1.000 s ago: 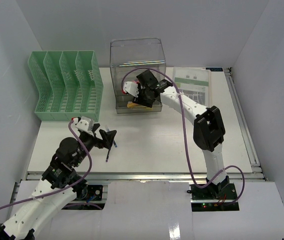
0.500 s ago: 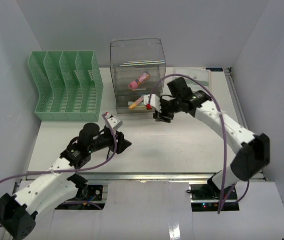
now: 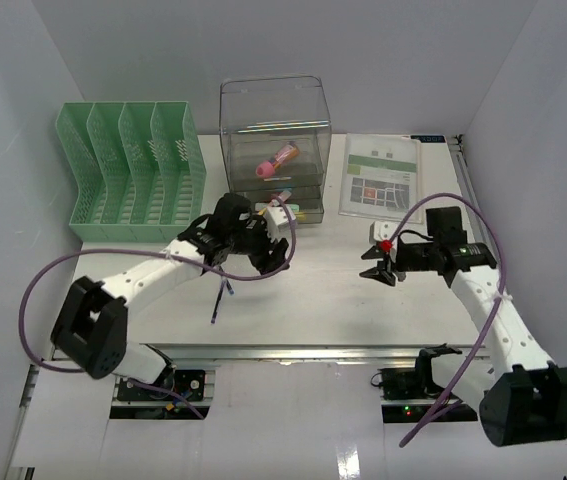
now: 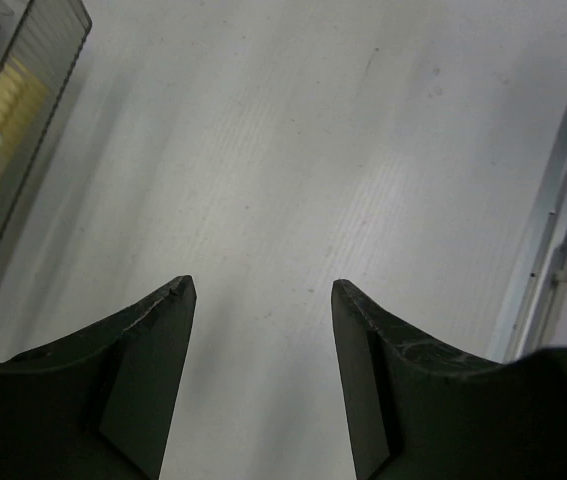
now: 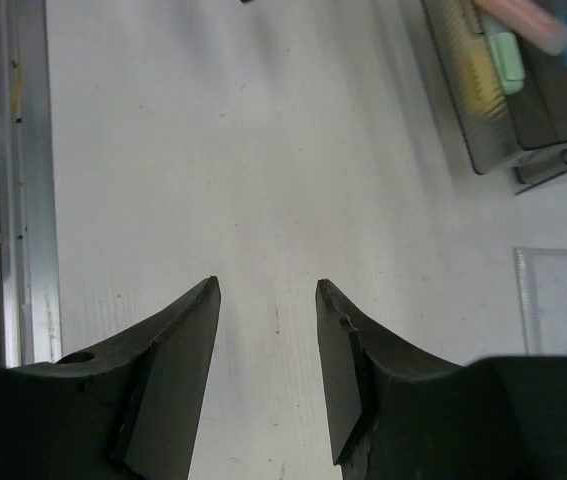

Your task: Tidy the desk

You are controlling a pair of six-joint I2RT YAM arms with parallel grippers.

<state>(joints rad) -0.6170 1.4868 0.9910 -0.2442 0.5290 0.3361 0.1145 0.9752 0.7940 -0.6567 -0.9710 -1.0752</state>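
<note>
We see the table (image 3: 313, 295) running lengthwise left to right, rail (image 3: 293, 351) along its near edge, while the left tool (image 4: 263, 290) and right tool (image 5: 268, 285) both gape empty.

Open stretch of white table (image 3: 328, 290) between the left claw (image 4: 260, 285) and the right claw (image 5: 266, 282), both with jaws apart over bare surface. Blocked at the back by a tall clear box (image 3: 275, 120), with a green file sorter (image 3: 128, 170) just beside it on the left. Right of the box, only a flat printed sheet (image 3: 383, 175), low enough to pass over. Front left crossed by the left arm (image 3: 153, 275), with a dark pen (image 3: 219, 303) lying just in front of it. Hemmed in by white walls (image 3: 363, 50) and a silver rail (image 3: 293, 350) along the near edge.
</note>
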